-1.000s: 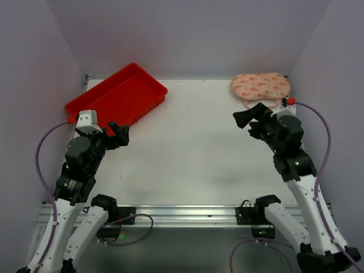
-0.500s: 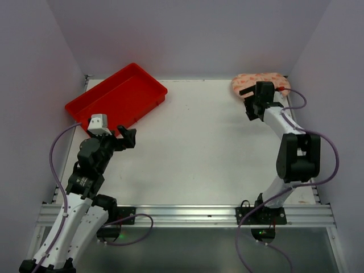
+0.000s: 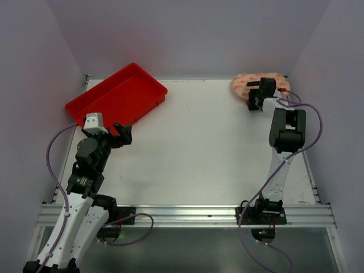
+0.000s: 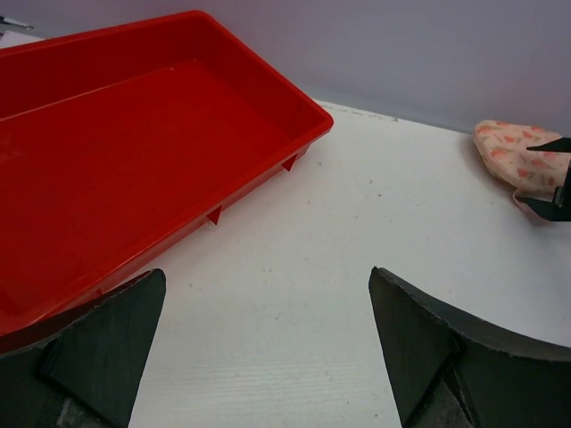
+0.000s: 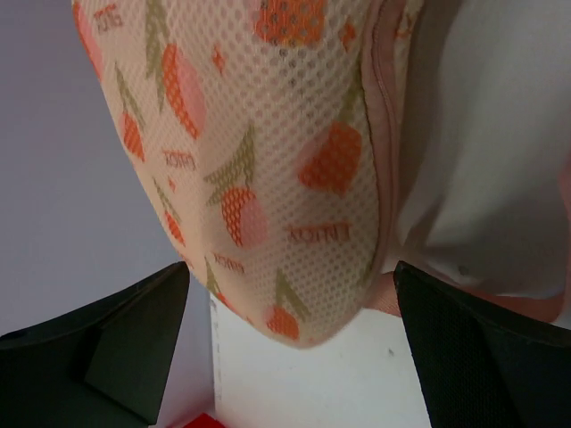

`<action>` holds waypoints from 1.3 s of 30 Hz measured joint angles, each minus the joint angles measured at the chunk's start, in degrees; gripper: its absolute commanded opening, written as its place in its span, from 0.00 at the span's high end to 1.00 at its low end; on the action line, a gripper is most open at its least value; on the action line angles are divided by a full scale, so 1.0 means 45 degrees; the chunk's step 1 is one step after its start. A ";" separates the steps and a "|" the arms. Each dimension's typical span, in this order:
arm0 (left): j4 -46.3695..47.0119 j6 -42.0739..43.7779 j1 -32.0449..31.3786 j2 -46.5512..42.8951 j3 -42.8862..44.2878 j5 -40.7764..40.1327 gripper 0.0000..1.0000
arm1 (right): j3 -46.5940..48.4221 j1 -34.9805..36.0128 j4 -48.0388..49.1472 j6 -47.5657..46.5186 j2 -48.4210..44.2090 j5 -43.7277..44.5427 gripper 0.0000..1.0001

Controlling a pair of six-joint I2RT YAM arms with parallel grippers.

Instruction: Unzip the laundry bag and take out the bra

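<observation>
Cream-pink mesh bag [image 5: 268,178] in the far right corner of the surface [image 3: 199,148]; right pincer [image 3: 252,95] spread wide, facing it.
Jaws frame the bag's end beside the pink zip edge, probably hunting the zip pull. Left pincer [image 4: 268,348] also wide, parked by the tray [image 3: 116,94], out of the way. Bra not discernible, presumably inside.

1 laundry bag [image 3: 240,85], 1 tray [image 3: 116,96], 2 arms [image 3: 85,165] [image 3: 287,128].

The laundry bag [image 5: 268,178] is mesh cloth; the red tray [image 4: 134,152] glossy plastic.
</observation>
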 measured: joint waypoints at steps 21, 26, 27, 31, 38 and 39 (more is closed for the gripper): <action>0.0146 -0.0010 0.0631 0.0024 -0.0015 0.0665 0.00 | -0.1724 0.0340 0.2701 -0.0845 -0.0131 -0.4177 1.00; 0.0272 -0.0010 0.0593 0.0097 -0.0015 0.1132 0.00 | -0.4430 0.1991 0.2278 -0.2948 -0.3298 -0.6499 1.00; 0.0296 -0.0010 0.0559 0.0160 -0.0015 0.1287 0.00 | -0.4838 0.2492 0.2157 -0.3531 -0.3934 -0.6985 1.00; 0.0175 -0.0010 0.0461 0.0714 0.0083 0.1957 0.00 | -0.5979 0.4663 0.1020 -0.6149 -0.6052 -0.8675 1.00; -0.0403 -0.0010 0.0403 0.1622 0.0602 0.3128 0.00 | -0.7490 0.6577 -0.2550 -1.0389 -0.7966 -1.0710 0.86; -0.0461 -0.0010 0.0403 0.1700 0.0641 0.3308 0.00 | -0.7490 0.6640 -0.3220 -1.0943 -0.7907 -1.0758 0.73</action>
